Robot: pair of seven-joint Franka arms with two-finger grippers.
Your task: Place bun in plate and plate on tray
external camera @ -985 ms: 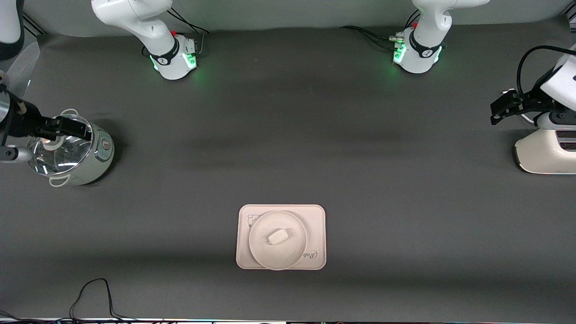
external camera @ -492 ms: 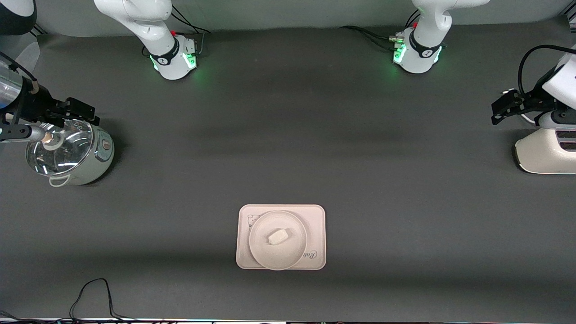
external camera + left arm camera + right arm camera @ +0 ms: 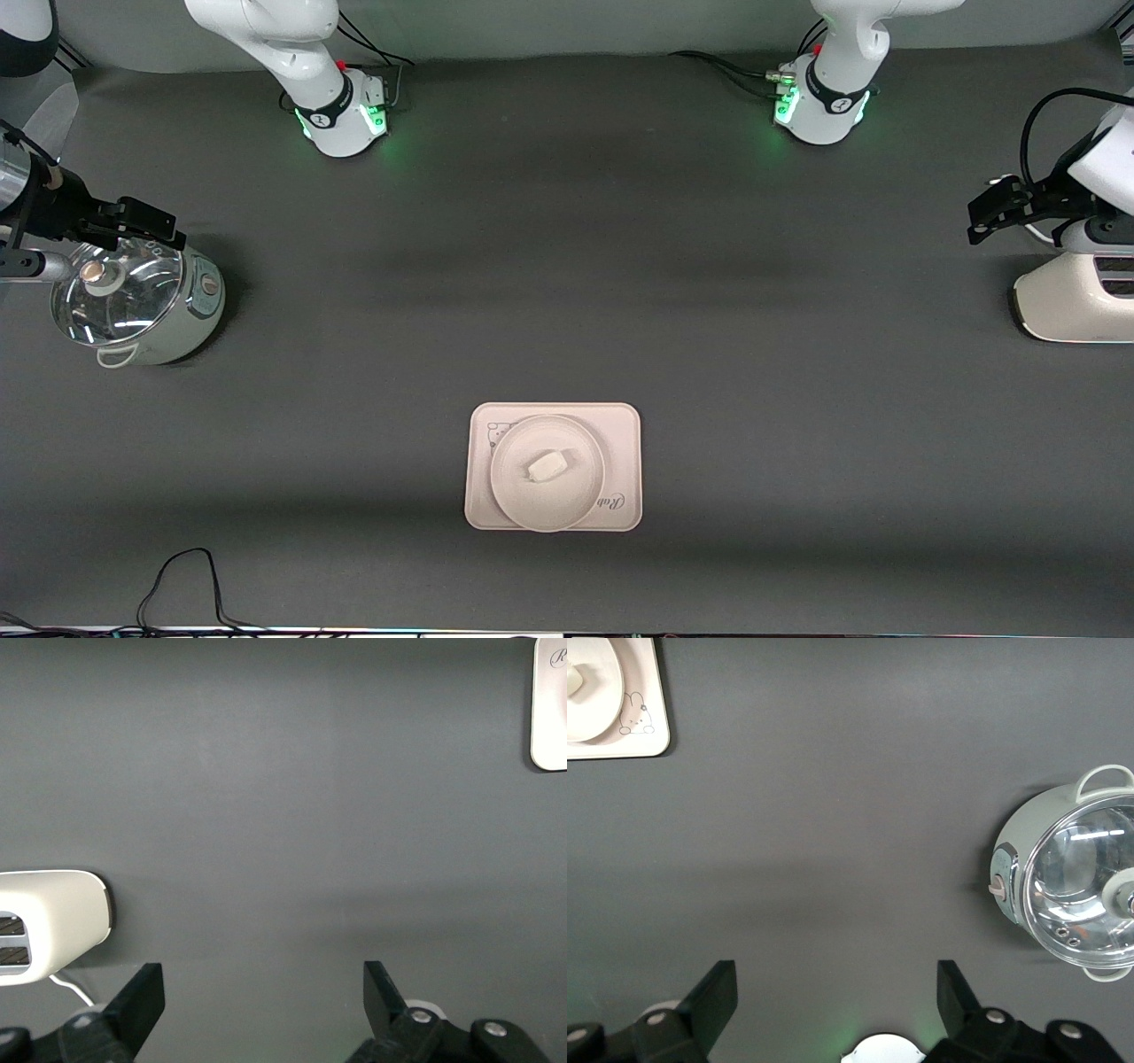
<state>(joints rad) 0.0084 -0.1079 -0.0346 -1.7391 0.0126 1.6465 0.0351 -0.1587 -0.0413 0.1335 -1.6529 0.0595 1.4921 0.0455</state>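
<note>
The bun (image 3: 547, 464) lies in the round plate (image 3: 514, 486), which sits on the rectangular tray (image 3: 622, 425) near the front camera, mid-table. In the right wrist view the tray (image 3: 656, 673), the plate (image 3: 598, 700) and the bun (image 3: 574, 678) show at one corner. A corner of the tray (image 3: 551, 709) shows in the left wrist view. My right gripper (image 3: 159, 227) is open and empty over the rim of a lidded pot; it also shows in its wrist view (image 3: 837, 988). My left gripper (image 3: 982, 213) is open and empty over bare table beside a white appliance; it also shows in its wrist view (image 3: 262, 988).
A pale green pot with a glass lid (image 3: 133, 301) stands at the right arm's end of the table and shows in the right wrist view (image 3: 1072, 886). A white appliance (image 3: 1076, 297) stands at the left arm's end and shows in the left wrist view (image 3: 53, 926). A black cable (image 3: 190, 576) lies by the front edge.
My right gripper has shifted a little toward the back of the table; the lid stays on the pot. The left arm, bun, plate and tray have not moved.
</note>
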